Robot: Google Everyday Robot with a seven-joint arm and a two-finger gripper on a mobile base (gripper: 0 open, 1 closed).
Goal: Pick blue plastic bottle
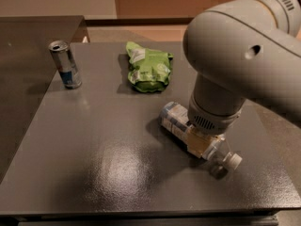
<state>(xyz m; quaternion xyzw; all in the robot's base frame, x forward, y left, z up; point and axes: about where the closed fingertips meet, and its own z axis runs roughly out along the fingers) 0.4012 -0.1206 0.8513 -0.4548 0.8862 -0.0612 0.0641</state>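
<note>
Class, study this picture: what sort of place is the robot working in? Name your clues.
Probably an indoor break room or test lab: a dark table holds a drink can, a green bag and the blue plastic bottle, with the claw over it.

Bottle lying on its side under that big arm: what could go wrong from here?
The bottle lies flat and is round, so it may roll or squirt out from the claw, which sits on its middle below the arm. Its cap points toward the near right corner of the table, so a nudge might push it off.
</note>
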